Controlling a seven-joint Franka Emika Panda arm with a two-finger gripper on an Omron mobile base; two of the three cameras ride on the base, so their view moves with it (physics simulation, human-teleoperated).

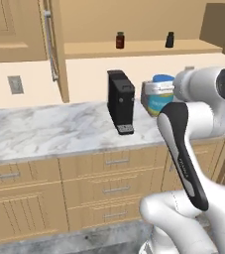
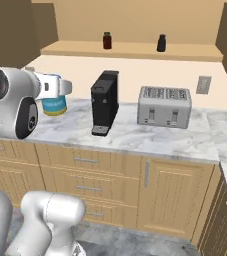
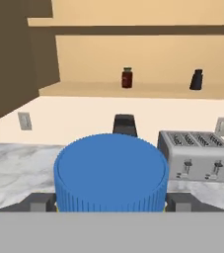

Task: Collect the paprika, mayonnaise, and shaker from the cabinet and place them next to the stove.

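My gripper (image 3: 111, 201) is shut on the mayonnaise (image 3: 110, 172), a squat jar whose blue lid sits between the two fingertips (image 3: 36, 201). The same jar (image 1: 157, 94) (image 2: 54, 104) hangs by the hand over the marble counter (image 1: 44, 129), left of the coffee machine in the right base view. Whether it touches the counter I cannot tell. The paprika (image 1: 120, 40) (image 2: 107, 40) (image 3: 127, 77) and the black shaker (image 1: 170, 39) (image 2: 161, 43) (image 3: 196, 79) stand upright and apart on the open cabinet's shelf (image 1: 134, 48). The stove is out of view.
A black coffee machine (image 1: 121, 101) (image 2: 105, 101) stands on the counter just beside the jar. A silver toaster (image 2: 164, 106) (image 3: 195, 155) sits further right. The cabinet door (image 1: 57, 49) with its grey bar handle hangs open at the left. Drawers run below the counter.
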